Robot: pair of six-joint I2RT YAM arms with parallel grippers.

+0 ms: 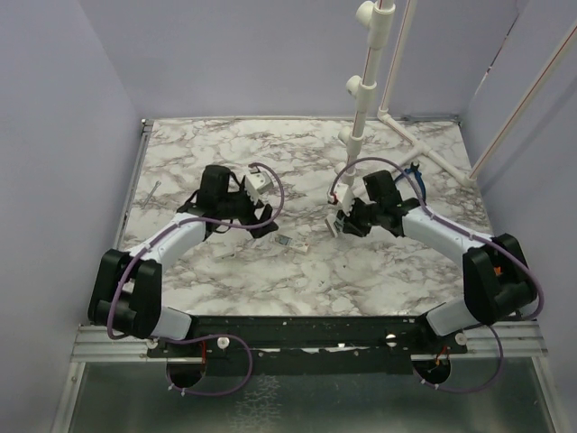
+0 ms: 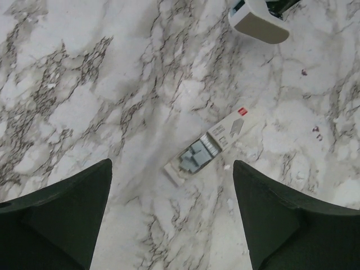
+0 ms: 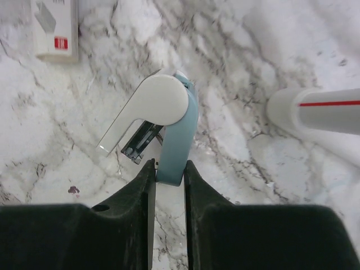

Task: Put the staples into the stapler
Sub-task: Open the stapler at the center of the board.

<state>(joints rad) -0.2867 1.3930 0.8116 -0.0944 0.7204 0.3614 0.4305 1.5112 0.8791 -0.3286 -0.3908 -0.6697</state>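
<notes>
Near white box (image 3: 55,28), stapler (image 3: 163,107) between right fingers (image 3: 138,197)

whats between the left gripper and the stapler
A small white box lies flat between the open left gripper and the stapler. The left wrist view shows it most clearly.

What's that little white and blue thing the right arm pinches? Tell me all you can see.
It is a mini stapler, plastic by the look: a rounded white top hinged open from a light blue base, with a dark channel showing between them. The right arm's fingers squeeze the blue end from both sides. It sits over the marble table; whether it touches is unclear.
</notes>
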